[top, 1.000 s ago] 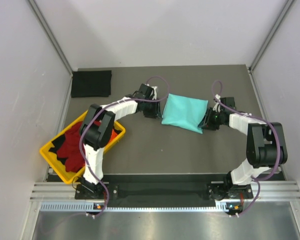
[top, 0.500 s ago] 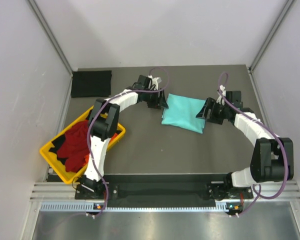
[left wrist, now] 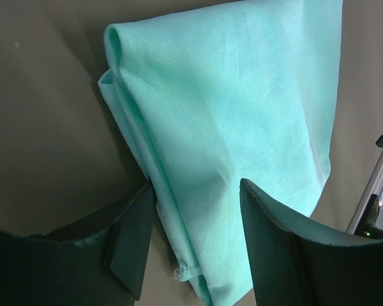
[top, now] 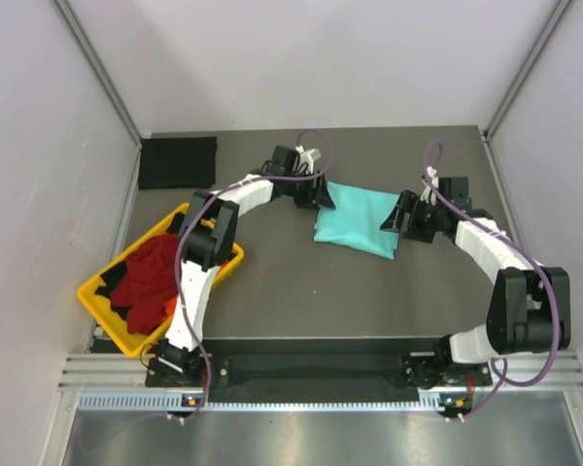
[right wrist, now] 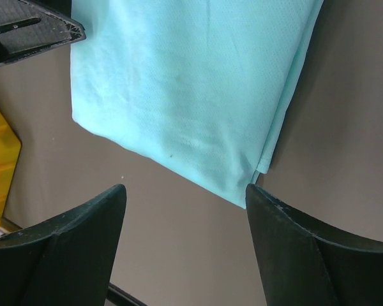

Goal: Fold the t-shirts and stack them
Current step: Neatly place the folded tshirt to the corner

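The mint-teal t-shirt [top: 360, 218] lies flat near the middle of the table as a neat folded rectangle, so its folding looks finished, or close to it. Well off to its left and farther back, a black t-shirt [top: 178, 162] sits folded in the table's corner. Nothing is stacked on either one. To the teal shirt's left and nearer the arm bases, the yellow tray [top: 107, 325] holds a crumpled heap led by a red t-shirt [top: 146, 282], with black and a scrap of orange showing beneath it. By this showing, those shirts are not yet folded, and the stacking is not yet done. The left gripper [left wrist: 195, 185] is at the teal shirt's far-left corner, its jaws parted with the layered fold edge running between them. Whether a finger touches the cloth cannot be told. The right gripper [right wrist: 185, 188] is at the shirt's right side, spread wide and empty, with the cloth just beyond its tips.
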`<state>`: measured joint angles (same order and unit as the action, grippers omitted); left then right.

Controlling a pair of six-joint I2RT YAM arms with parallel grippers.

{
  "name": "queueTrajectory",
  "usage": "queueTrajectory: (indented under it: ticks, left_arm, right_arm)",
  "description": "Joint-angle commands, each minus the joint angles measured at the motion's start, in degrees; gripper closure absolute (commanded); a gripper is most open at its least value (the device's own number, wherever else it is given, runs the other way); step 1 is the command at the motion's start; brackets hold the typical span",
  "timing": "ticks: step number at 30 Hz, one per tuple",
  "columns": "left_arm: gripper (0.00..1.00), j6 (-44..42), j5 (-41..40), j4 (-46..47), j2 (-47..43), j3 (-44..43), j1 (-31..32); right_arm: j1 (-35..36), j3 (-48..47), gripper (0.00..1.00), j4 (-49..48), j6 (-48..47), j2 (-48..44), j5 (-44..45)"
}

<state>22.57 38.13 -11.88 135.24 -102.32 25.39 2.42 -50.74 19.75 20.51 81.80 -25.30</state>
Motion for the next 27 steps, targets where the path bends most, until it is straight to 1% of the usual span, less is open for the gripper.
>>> queueTrajectory:
  ticks: [1, 3, 6, 9, 10, 11, 13, 14, 15, 16, 19, 20, 23, 27]
  left_arm:
    - [0.40, -0.42, -2.09, -1.57, 2.57, 1.07, 1.33]
    - [0.42, -0.07, -2.62, -1.57, 2.75, 0.99, 1.68]
    - [0.52, 0.72, -3.76, -1.92, 3.10, 0.99, 1.95]
    - [0.70, 1.95, -4.20, -2.01, 3.10, 0.37, 1.95]
    - [0.74, 2.48, -4.12, -1.83, 2.84, 0.11, 1.95]
    - [0.84, 3.00, -4.12, -1.66, 2.14, 0.02, 2.03]
    - [0.98, 3.89, -5.77, -2.53, 1.08, -1.12, 2.65]
    - [1.00, 3.97, -7.70, -3.49, -0.31, -1.56, 3.26]
    - [1.00, 4.15, -9.63, -4.55, -1.02, -2.52, 3.53]
    - [1.00, 4.50, -13.48, -7.51, -1.64, -3.05, 3.70]
    - [1.00, 5.82, -16.41, -11.13, -4.10, -4.11, 3.79]
    - [1.00, 6.00, -18.86, -12.63, -5.06, -4.46, 3.79]
    - [1.00, 3.81, -24.39, -18.15, -6.04, -7.62, 3.70]
    - [1.00, -2.08, -31.09, -20.11, -8.58, -8.77, 3.62]
  right_arm:
    - [0.13, -0.68, 0.24, -1.11, -1.09, -1.29, -0.80]
    - [-0.04, -0.50, 0.24, -1.20, -1.18, -1.47, -0.98]
    - [-0.04, -0.32, 0.24, -1.03, -1.44, -1.82, -1.16]
    - [-0.13, -0.15, 0.24, -1.03, -1.62, -2.17, -1.24]
    - [-0.13, -0.15, 0.24, -1.03, -1.70, -2.26, -1.33]
    - [-0.13, -0.15, 0.24, -1.03, -1.79, -2.26, -1.33]
    - [-0.22, -0.15, 0.24, -1.03, -1.88, -2.35, -1.33]
    - [-0.13, -0.15, 0.24, -1.03, -1.88, -2.26, -1.24]
    - [-0.22, -0.06, 0.24, -1.03, -1.88, -2.26, -1.33]
    - [-0.22, -0.15, 0.24, -1.03, -1.79, -2.17, -1.42]
    - [-0.30, -0.15, 0.24, -1.55, -1.44, -2.17, -1.86]
    - [-0.22, -0.23, 0.24, -1.64, -1.35, -2.26, -1.95]
    - [-0.22, -0.59, 0.24, -1.55, -1.27, -2.17, -2.03]
    - [-0.22, -0.68, 0.24, -1.99, -0.48, -2.17, -2.30]
